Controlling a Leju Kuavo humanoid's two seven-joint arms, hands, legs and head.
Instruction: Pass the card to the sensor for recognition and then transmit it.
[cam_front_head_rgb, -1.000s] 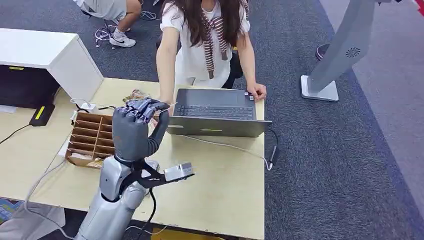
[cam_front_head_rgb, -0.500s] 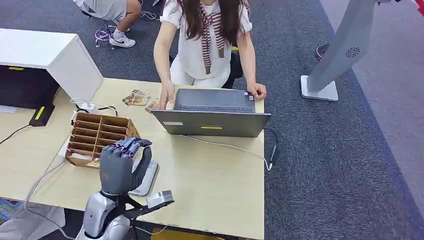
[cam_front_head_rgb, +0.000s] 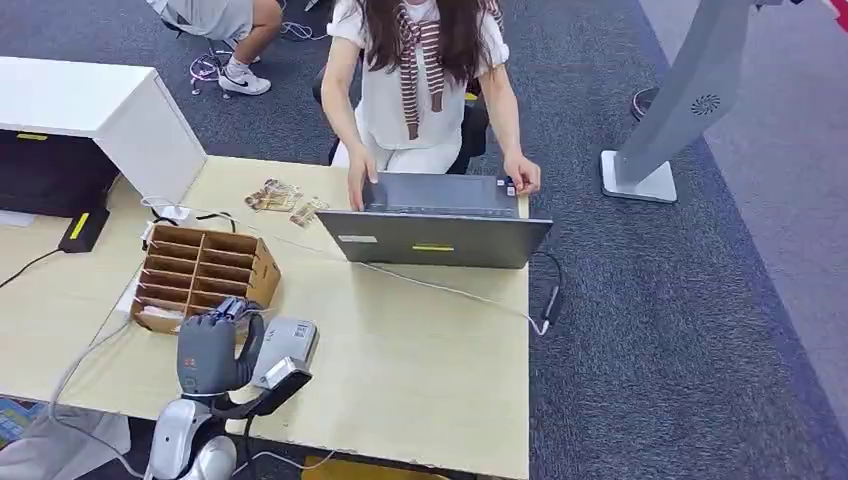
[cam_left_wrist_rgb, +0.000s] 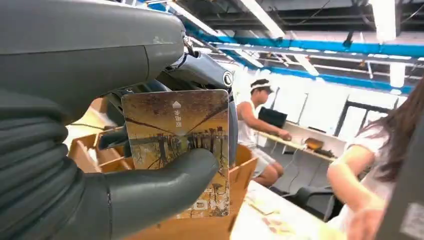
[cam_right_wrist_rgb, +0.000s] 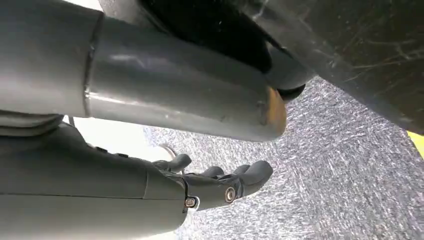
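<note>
My left hand (cam_front_head_rgb: 210, 350) is low over the table's near edge, just left of the grey-white sensor (cam_front_head_rgb: 295, 340), which lies flat on the wood. In the left wrist view the thumb (cam_left_wrist_rgb: 165, 185) presses a picture card (cam_left_wrist_rgb: 180, 130) against the dark fingers behind it. The card has a brownish landscape print and stands upright in the grip. My right hand (cam_right_wrist_rgb: 225, 186) hangs beside the body above grey carpet, its fingers loosely apart and holding nothing.
A cardboard sorter box (cam_front_head_rgb: 200, 270) stands just beyond the left hand. Across the table a person (cam_front_head_rgb: 420, 80) works at an open laptop (cam_front_head_rgb: 440, 238), whose cable (cam_front_head_rgb: 450, 292) crosses the tabletop. Loose cards (cam_front_head_rgb: 275, 195) lie far left; a white cabinet (cam_front_head_rgb: 90, 110) stands beyond.
My left hand has come down from raised near the laptop to low at the table's front edge, beside the sensor. The person has straightened and shifted the laptop slightly right.
</note>
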